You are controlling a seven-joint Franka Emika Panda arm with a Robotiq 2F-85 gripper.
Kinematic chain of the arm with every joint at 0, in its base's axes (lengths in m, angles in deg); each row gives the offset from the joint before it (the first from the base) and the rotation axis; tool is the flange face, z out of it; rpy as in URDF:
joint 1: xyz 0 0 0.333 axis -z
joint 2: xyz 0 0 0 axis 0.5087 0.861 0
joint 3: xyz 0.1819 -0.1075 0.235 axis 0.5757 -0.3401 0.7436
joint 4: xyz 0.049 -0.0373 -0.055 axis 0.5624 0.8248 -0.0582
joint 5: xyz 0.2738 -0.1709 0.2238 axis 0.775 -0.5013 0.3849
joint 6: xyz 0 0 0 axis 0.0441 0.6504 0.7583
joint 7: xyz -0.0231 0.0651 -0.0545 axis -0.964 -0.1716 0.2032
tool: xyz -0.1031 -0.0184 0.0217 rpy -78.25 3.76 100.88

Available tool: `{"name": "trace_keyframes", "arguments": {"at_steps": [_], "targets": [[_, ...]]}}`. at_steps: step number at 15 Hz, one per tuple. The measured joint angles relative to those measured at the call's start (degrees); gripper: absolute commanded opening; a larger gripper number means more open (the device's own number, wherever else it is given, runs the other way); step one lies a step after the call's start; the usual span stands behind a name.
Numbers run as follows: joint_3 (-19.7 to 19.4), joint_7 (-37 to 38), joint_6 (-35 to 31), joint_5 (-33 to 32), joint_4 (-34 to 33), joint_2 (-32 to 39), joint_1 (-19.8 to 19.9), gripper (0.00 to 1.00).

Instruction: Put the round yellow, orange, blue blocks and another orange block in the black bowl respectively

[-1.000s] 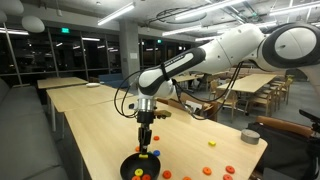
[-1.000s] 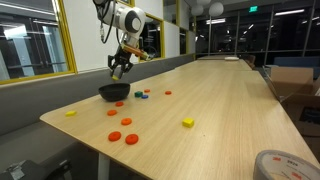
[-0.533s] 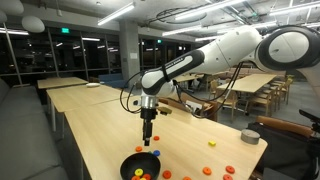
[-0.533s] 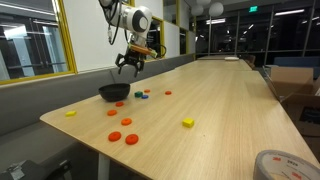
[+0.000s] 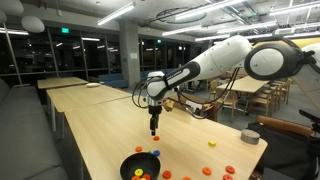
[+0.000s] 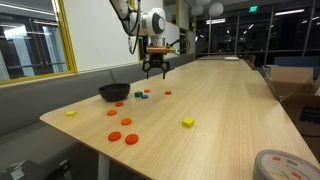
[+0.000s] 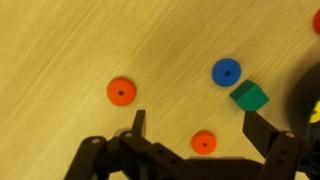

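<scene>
The black bowl [image 5: 138,167] [image 6: 114,92] sits near the table's edge with yellow and orange pieces inside; the wrist view shows only part of it, with a yellow piece inside, at the right edge. A blue block [image 7: 226,72] [image 5: 155,153] lies on the table beside the bowl, next to a green cube [image 7: 249,96]. One orange block [image 7: 204,142] lies below the space between my fingers, another orange block [image 7: 121,91] further left. My gripper [image 5: 153,128] [image 6: 154,70] [image 7: 200,125] hangs open and empty above the table, away from the bowl.
More orange discs [image 6: 128,122] [image 5: 206,171] lie scattered on the wooden table [image 6: 220,110]. A yellow disc [image 6: 70,113] and a yellow cube [image 6: 188,122] lie nearer the front edge. A tape roll [image 6: 282,165] sits at the table's near corner.
My gripper was low over the bowl with its jaws about half open; it has opened, come down slightly and moved sideways away from the bowl.
</scene>
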Motion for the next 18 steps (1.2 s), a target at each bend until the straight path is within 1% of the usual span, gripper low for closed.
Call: {"name": "trace_keyframes", "arguments": {"at_steps": [4,8,13,18], "targets": [[-2.5,12.7,0.0,-4.6,-7.3,8.2,-1.1,1.0],[-4.4,23.2,0.3,-5.7,-14.2,14.0,-2.6,1.0],[-6.1,32.3,0.4,-5.8,-18.3,15.1,-4.4,1.0],[-6.9,41.1,1.9,-5.8,-18.6,14.4,-5.2,1.0]]}}
